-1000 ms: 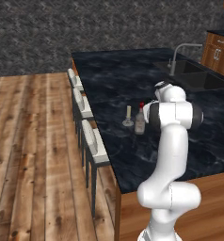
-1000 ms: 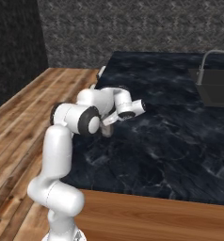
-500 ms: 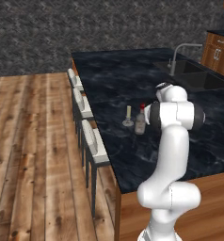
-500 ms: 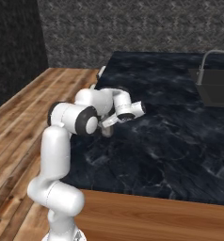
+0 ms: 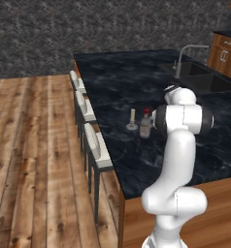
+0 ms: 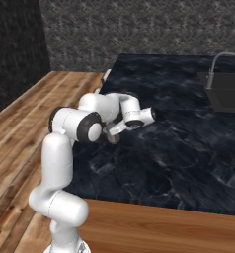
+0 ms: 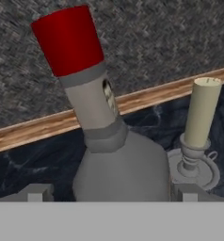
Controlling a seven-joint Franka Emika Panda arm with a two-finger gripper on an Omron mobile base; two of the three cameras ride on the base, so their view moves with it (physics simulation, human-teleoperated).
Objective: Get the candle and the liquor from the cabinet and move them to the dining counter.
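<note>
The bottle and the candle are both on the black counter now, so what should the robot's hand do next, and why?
Probably pull straight back from the liquor. It stands on the dining counter beside the candle, and the gripper is open with a finger on each side of the bottle. Backing out straight should avoid knocking either over.

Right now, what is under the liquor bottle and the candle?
Both the liquor and the candle stand on the dining counter. The open gripper hides the bottle's base in the hand view.
</note>
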